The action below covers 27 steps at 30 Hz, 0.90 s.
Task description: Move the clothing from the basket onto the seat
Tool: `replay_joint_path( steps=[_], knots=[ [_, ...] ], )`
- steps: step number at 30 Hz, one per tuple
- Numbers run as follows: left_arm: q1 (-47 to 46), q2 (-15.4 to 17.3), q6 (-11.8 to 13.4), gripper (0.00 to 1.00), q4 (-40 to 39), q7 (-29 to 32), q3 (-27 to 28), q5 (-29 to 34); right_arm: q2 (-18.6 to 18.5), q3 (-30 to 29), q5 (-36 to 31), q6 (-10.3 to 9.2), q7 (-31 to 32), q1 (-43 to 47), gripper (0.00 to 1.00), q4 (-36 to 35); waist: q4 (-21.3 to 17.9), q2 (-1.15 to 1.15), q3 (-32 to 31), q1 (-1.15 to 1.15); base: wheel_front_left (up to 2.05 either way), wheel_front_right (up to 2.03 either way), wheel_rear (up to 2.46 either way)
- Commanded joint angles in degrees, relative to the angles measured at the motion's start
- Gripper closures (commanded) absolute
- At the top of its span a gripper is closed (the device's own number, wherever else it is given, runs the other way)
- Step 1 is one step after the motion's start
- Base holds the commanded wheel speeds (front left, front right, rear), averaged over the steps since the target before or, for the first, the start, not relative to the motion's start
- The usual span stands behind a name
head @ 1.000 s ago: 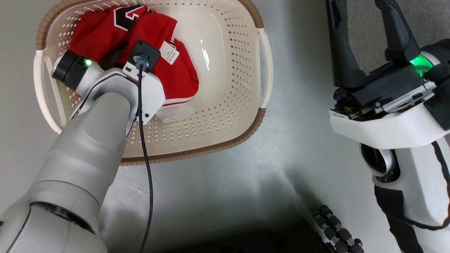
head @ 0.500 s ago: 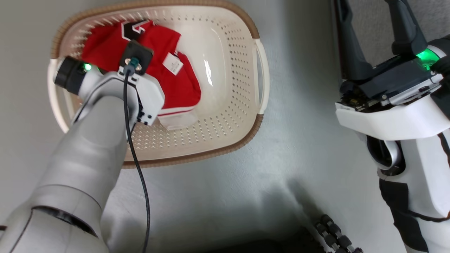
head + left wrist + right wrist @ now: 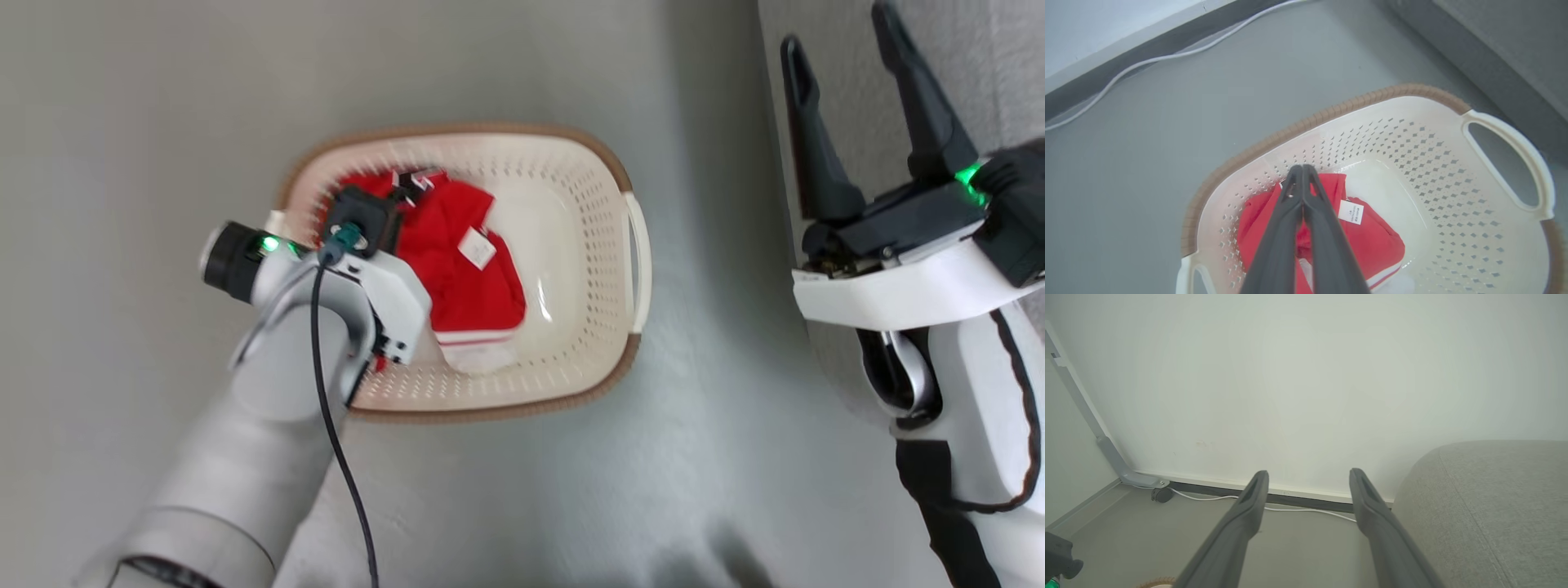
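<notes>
1. Bright red sports clothing [image 3: 465, 269] [image 3: 1372, 241] with white stripe trim lies in the 9 o'clock half of a cream-white perforated plastic basket [image 3: 588, 245] [image 3: 1412, 134] on the grey floor [image 3: 163, 122].
2. The left hand [image 3: 1301, 173] is above it with fingers pressed together; whether it grips fabric is unclear.
3. At 3 o'clock, the right hand [image 3: 841, 28] [image 3: 1308, 475] is spread wide and empty beside the grey fabric sofa [image 3: 1494, 506].

Open floor [image 3: 710, 367] lies between the basket [image 3: 457, 131] and the seat [image 3: 1012, 65], seemingly unobstructed.

In the head view the left arm [image 3: 277, 392] covers the left of the clothing [image 3: 469, 282] and basket [image 3: 600, 245], print on the tag [image 3: 476, 247] is unreadably small, and the right edge crops the seat [image 3: 1012, 73].
</notes>
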Motion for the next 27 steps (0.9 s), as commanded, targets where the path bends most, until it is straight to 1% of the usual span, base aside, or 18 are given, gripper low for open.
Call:
replay_joint_path(
  steps=[1,2,4,6,7,8,9,17,21,27],
  knots=[
    [3.6,1.0,0.5,1.0,-4.1,-0.6,2.4,-1.1,-0.1,0.5,0.7,0.08,-0.3,3.2,0.0,-0.2,3.2,0.0,-6.6,0.0,0.0,0.0,0.0],
    [3.6,1.0,0.5,1.0,-4.1,-0.6,2.4,-1.1,-0.1,0.5,0.7,0.08,-0.3,3.2,0.0,-0.2,3.2,0.0,-6.6,0.0,0.0,0.0,0.0],
    [6.3,1.0,0.9,1.0,-8.3,-0.6,4.1,-1.3,-0.3,0.3,0.8,0.08,-0.3,4.5,0.0,0.8,4.0,0.0,-9.4,0.0,0.0,0.0,0.0],
    [9.4,1.1,0.7,1.0,-13.1,-0.6,6.1,-1.2,-0.5,0.0,1.0,0.08,-0.3,5.9,0.0,1.8,4.9,0.0,-12.1,0.0,0.0,0.0,0.0],
    [11.0,1.3,0.1,0.68,-15.8,-0.6,7.0,-1.1,-0.6,-0.3,1.1,0.08,-0.3,6.7,0.0,2.3,5.4,0.0,-13.4,0.0,0.0,0.0,0.0],
    [12.7,1.5,0.0,0.07,-18.2,-0.6,8.2,-0.8,-0.7,-0.6,1.2,0.08,-0.3,7.5,0.0,2.7,5.9,0.0,-14.7,0.0,0.0,0.0,0.0],
    [14.4,1.7,-0.3,0.0,-20.4,-0.6,9.3,-0.6,-0.7,-0.8,1.3,0.08,-0.3,8.3,0.0,3.1,6.3,0.0,-16.0,0.0,0.0,0.0,0.0],
    [26.8,2.9,0.0,0.0,-35.0,-0.6,19.0,2.4,-0.6,-2.1,2.0,0.08,-0.3,14.1,0.0,5.2,8.9,0.0,-24.2,0.0,0.0,0.0,0.0],
    [32.4,3.1,-0.2,0.0,-40.2,-0.6,23.4,3.9,-0.1,-3.1,2.3,0.08,-0.3,16.8,0.0,5.7,9.6,0.0,-27.7,0.0,0.0,0.0,0.0],
    [39.2,3.0,-1.4,0.0,-46.5,-0.6,28.7,5.9,0.6,-4.6,2.6,0.08,-0.3,21.1,0.0,6.2,10.1,0.0,-32.2,0.0,0.0,0.0,0.0]
  ],
)
